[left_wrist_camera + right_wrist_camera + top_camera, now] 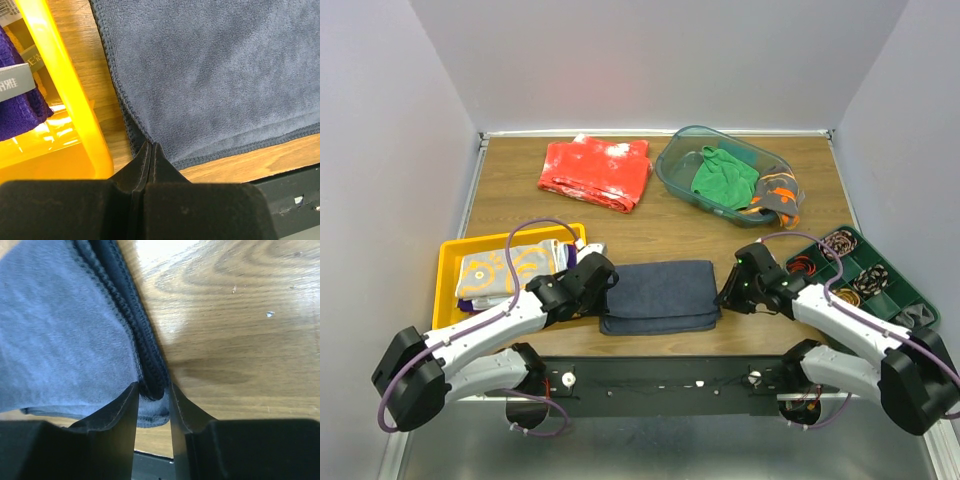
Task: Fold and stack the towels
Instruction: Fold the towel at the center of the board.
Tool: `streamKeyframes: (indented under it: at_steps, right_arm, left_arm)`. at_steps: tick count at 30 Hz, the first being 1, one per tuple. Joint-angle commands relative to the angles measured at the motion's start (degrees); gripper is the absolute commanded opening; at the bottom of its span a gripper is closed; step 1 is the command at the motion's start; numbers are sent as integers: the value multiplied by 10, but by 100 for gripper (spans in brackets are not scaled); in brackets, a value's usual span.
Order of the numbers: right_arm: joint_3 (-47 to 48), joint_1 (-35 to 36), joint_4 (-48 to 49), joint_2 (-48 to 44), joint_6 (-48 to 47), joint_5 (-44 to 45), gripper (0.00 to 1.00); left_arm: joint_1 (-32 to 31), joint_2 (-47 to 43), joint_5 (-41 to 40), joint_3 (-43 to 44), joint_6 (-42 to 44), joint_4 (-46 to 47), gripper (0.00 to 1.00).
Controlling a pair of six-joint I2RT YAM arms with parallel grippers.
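1. One navy towel point(660, 295), folded, near-centre of table point(520, 190).
2. Right hand point(152, 390) nips its right edge; left hand point(151, 146) closed tight at left corner, grip unclear.
3. Risk: lopsided lift skews the fold.

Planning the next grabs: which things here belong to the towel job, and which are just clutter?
Job: navy towel; patterned towel, purple towel in yellow tray; green towel, grey-orange towel in bin.
Lying about: red cloth; green parts tray.
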Motion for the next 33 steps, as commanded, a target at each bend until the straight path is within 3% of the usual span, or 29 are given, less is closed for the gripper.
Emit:
streamKeyframes:
  at_steps: [1,5,6,9,19,33]
  right_arm:
    - [8,11,24,28,-9,2,37]
    - [11,15,16,23,-8,19,30]
    - [19,14,10,18,-9,23,19]
    - [43,14,-16,-3,-16,35,1]
    - [107,14,-107,-52,-24,20,1]
    - [47,14,-106,-90,-1,-39,1]
  left_arm:
    - [-3,9,10,-5,6,13,0]
    - [-3,8,12,-3,7,10,0]
    - [-3,8,11,-2,7,7,0]
    - [-3,-2,9,12,14,-11,0]
    - [-3,-42,13,55,15,-79,0]
    - [-3,-58,53,22,-38,-68,0]
